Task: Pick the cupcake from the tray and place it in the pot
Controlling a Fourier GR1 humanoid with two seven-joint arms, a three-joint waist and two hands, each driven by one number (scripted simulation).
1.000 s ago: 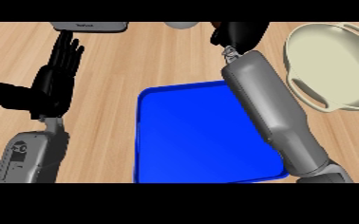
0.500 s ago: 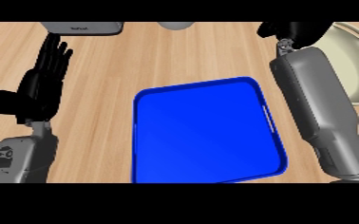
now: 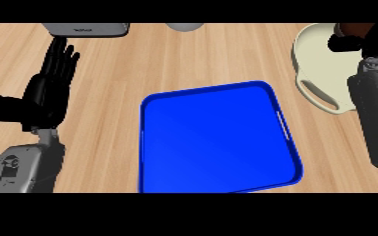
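Observation:
The blue tray (image 3: 214,140) lies in the middle of the wooden counter with nothing on it. A cream pot (image 3: 316,55) with a side handle (image 3: 317,94) stands at the right edge. My right hand (image 3: 345,42) is over the pot's inside, curled round a brown thing that looks like the cupcake (image 3: 360,29); the view's edge cuts off most of both. My right forearm (image 3: 365,110) runs down the right side. At the left, my left hand (image 3: 48,92) rests open with its fingers pointing up, well away from the tray.
A grey appliance (image 3: 85,28) sits at the far left edge of the counter. A grey round object (image 3: 184,26) shows at the far edge, middle. Bare wood lies between the tray and the pot.
My right arm has swung to the right, from above the tray's far edge to over the pot, carrying the brown thing. The left hand has stayed where it was.

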